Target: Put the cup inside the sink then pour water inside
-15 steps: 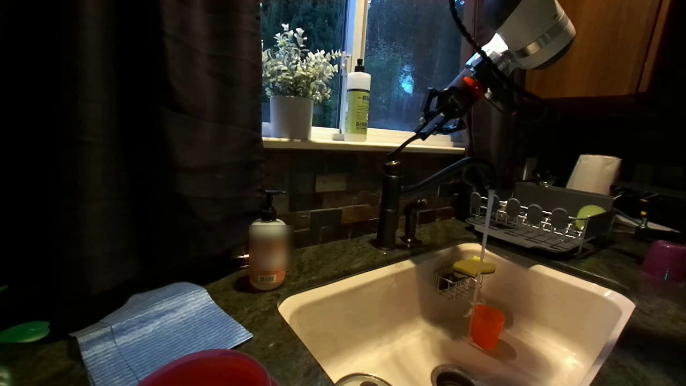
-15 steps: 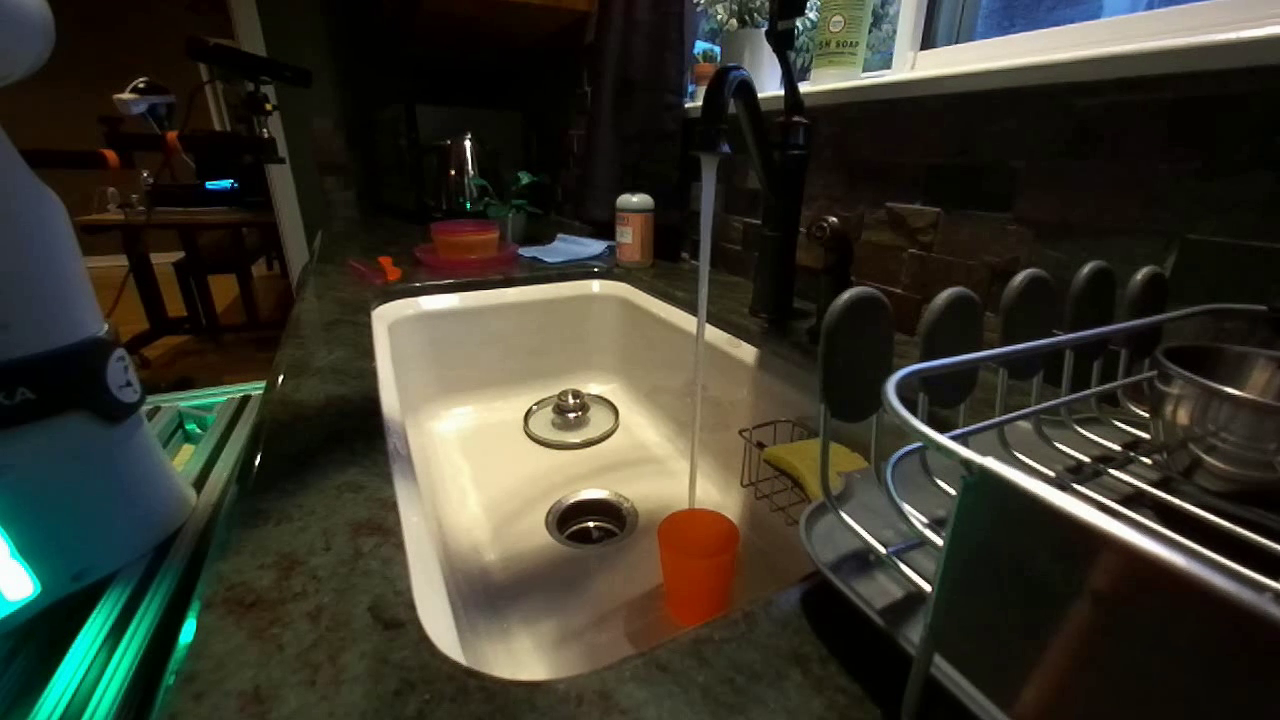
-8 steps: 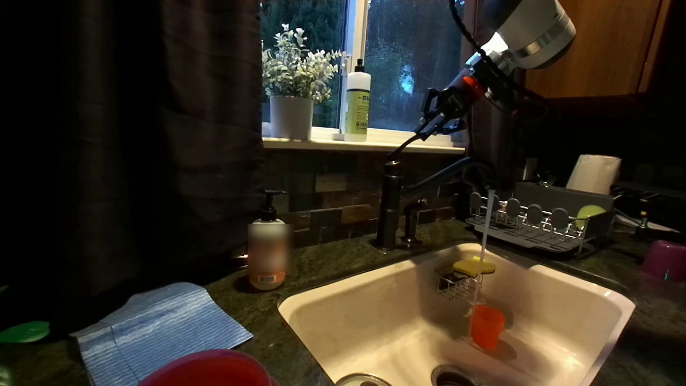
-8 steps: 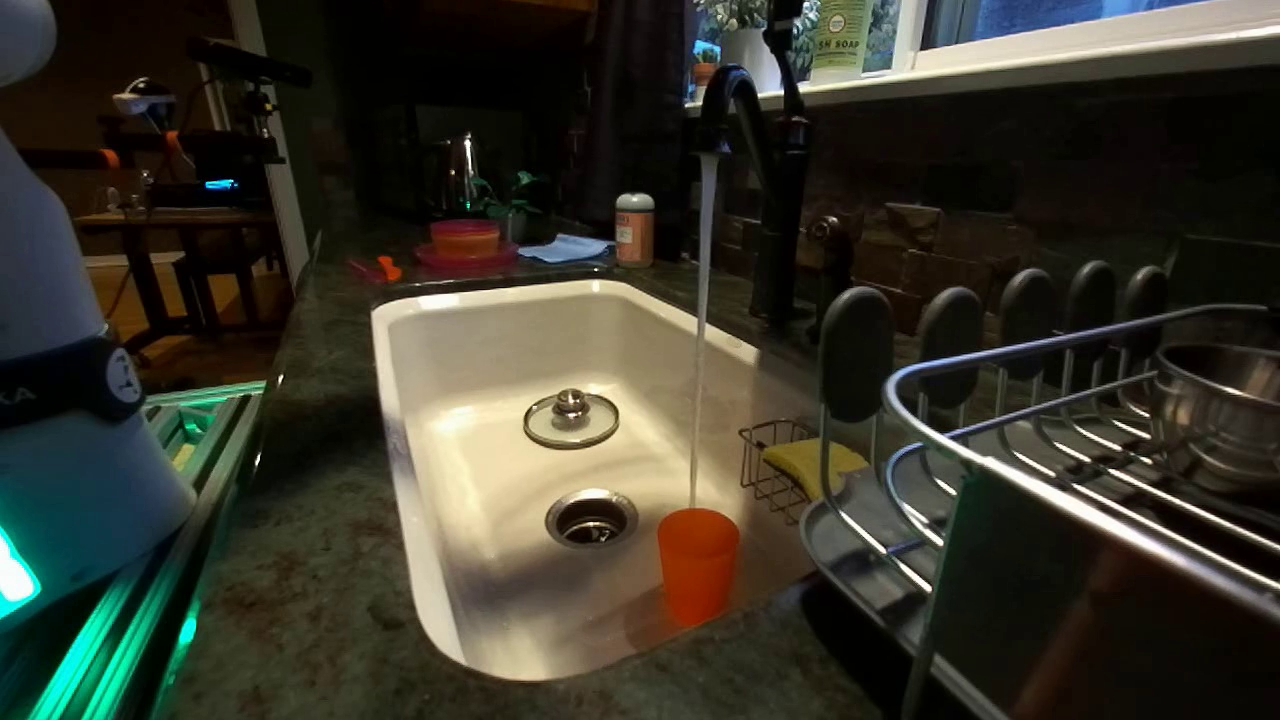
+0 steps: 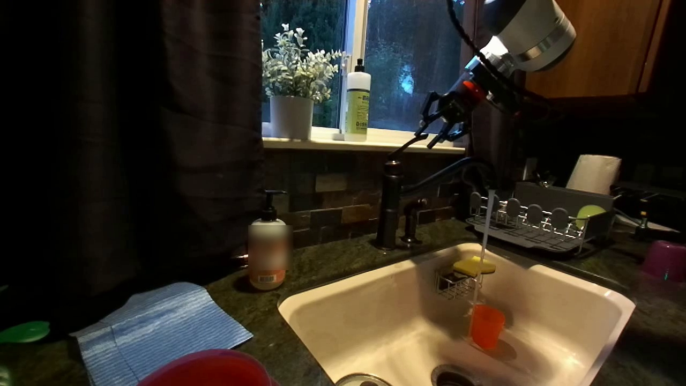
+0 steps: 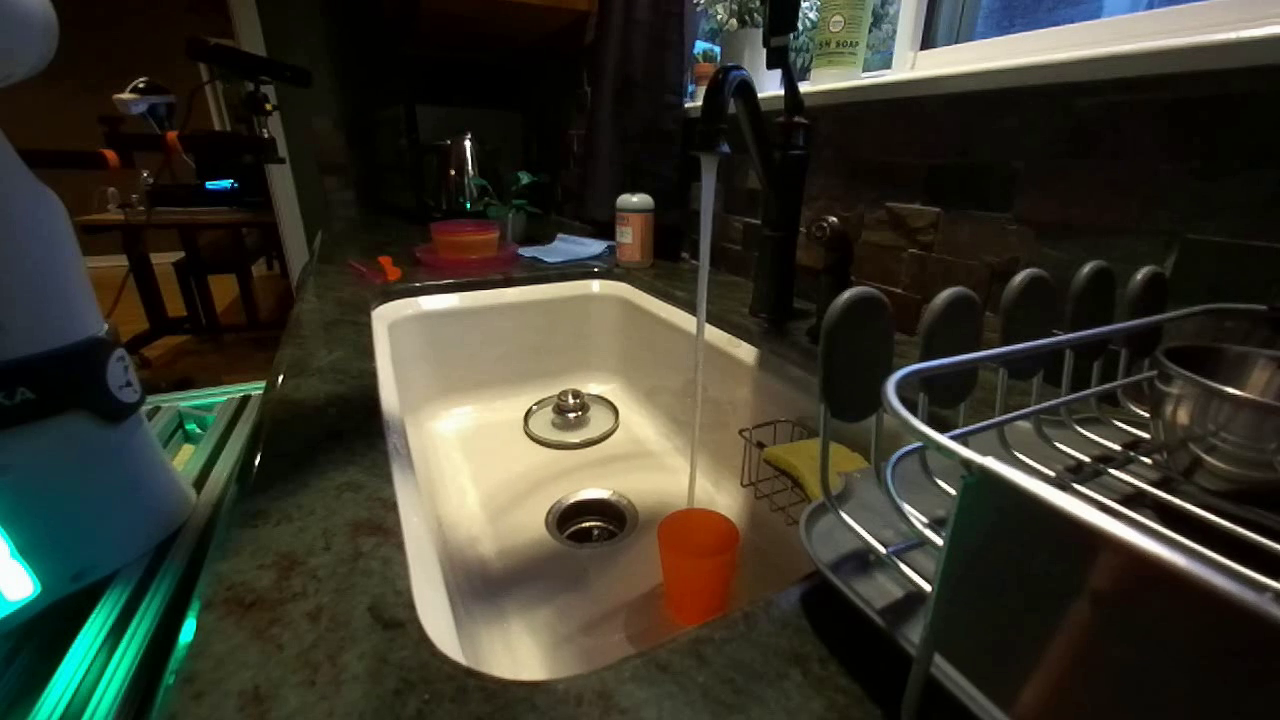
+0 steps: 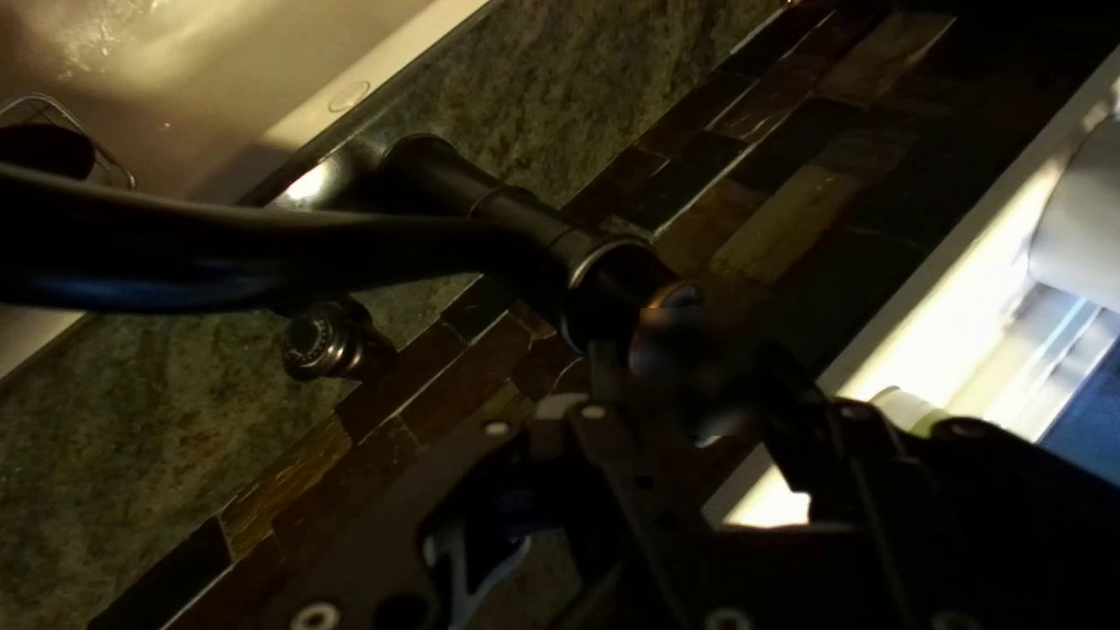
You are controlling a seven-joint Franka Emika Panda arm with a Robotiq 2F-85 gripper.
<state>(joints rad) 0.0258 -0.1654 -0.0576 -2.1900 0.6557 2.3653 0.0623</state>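
Note:
The orange-red cup (image 5: pixel 487 327) stands upright on the floor of the cream-white sink (image 5: pixel 370 316). Water (image 6: pixel 700 300) streams from the dark faucet (image 6: pixel 785 220). It meets the cup's rim in an exterior view (image 6: pixel 698 515), but beside the cup's wall in an exterior view (image 5: pixel 471 321), so I cannot tell whether any falls inside. High above the basin, my gripper (image 5: pixel 424 140) is open, its fingertips apart on either side of the faucet handle's (image 5: pixel 405 148) upper end. In the wrist view the gap of the gripper (image 7: pixel 687 376) is dark and blurred.
A yellow sponge (image 5: pixel 474 265) sits in a wire caddy on the sink wall. A glass lid (image 6: pixel 590 430) lies near the drain (image 6: pixel 592 520). Dish rack (image 6: pixel 855 355), soap bottle (image 5: pixel 268 257) and blue cloth (image 5: pixel 161 321) surround the basin. The sill carries a plant (image 5: pixel 300 69) and bottle (image 5: pixel 358 107).
The gripper's fingers have spread from a narrow stance at the faucet handle to a wide gap. The arm has hardly shifted. Cup, handle and running water look the same.

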